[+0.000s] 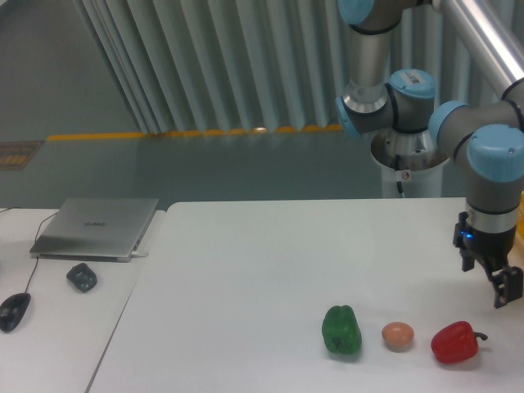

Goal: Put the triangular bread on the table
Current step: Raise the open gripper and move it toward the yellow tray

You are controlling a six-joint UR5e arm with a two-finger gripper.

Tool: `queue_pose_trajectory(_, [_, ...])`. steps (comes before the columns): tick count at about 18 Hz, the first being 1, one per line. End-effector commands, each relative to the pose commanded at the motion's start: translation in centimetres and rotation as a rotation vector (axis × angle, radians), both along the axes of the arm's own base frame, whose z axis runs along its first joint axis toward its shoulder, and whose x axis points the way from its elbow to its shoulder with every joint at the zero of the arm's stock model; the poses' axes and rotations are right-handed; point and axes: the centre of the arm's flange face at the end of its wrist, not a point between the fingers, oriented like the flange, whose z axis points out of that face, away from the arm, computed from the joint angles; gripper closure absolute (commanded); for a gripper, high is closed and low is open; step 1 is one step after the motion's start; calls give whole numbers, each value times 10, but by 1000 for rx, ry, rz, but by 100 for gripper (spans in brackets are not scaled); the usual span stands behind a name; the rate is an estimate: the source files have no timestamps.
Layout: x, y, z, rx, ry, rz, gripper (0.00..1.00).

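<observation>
Gripper (506, 288) hangs at right edge above the worktop (246, 278), holding nothing visible; finger gap unclear. Red pepper (454, 342), egg (398, 335), green pepper (341, 330) in a row.

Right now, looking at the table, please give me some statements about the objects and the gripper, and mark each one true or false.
1. The egg lies between the green pepper and the red pepper. True.
2. The gripper is holding the red pepper. False: it hangs above and to the right of it, apart from it.
3. The laptop is closed. True.
4. The green pepper sits on the laptop. False: it sits on the table.
5. The bread lies beside the egg. False: no bread is visible.
</observation>
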Motion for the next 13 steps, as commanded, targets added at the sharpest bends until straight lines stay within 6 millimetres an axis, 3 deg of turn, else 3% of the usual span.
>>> queue_pose_trajectory(5, [-17,-24,-2,-22,-1,-107,0])
queue_pose_trajectory(9, [-24,-54,-17,-128,10,-226,0])
queue_pose_trajectory(13, [-38,-75,-17,-182,14,-211,0])
